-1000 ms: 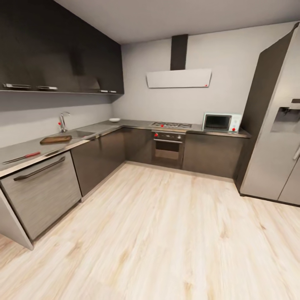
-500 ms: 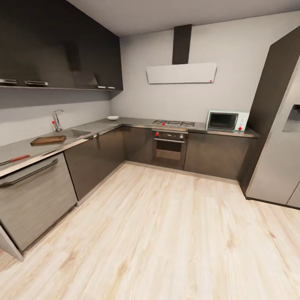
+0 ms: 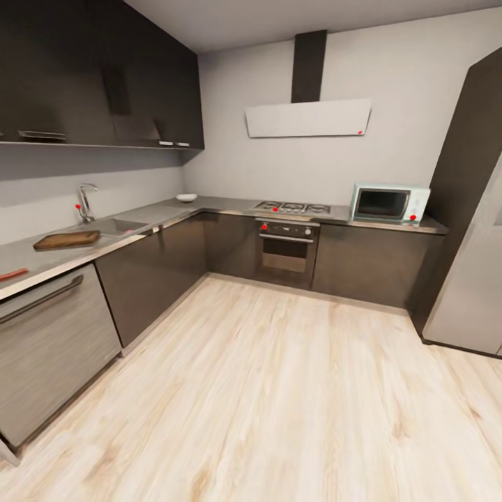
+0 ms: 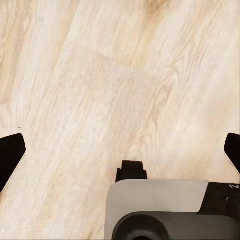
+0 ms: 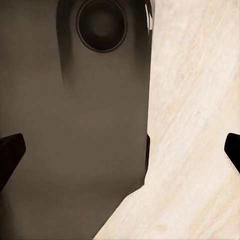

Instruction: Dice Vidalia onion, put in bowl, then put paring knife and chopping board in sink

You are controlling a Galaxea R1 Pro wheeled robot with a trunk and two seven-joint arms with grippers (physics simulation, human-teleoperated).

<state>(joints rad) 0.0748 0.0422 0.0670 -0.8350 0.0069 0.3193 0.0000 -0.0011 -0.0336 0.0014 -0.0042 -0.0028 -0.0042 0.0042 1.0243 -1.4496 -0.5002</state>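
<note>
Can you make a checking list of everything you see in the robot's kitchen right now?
Surface: the countertop is grey, running along two walls.
Job's things: the chopping board lies flat beside the sink; a reddish knife handle shows at the picture's edge; the bowl sits in the far corner. Onion: nothing seen.
Clutter: nothing seen.
Grippers: left gripper and right gripper both open, hanging over the wooden floor.
Cables: nothing seen.
Surroundings: stove, oven, microwave, fridge.
</note>
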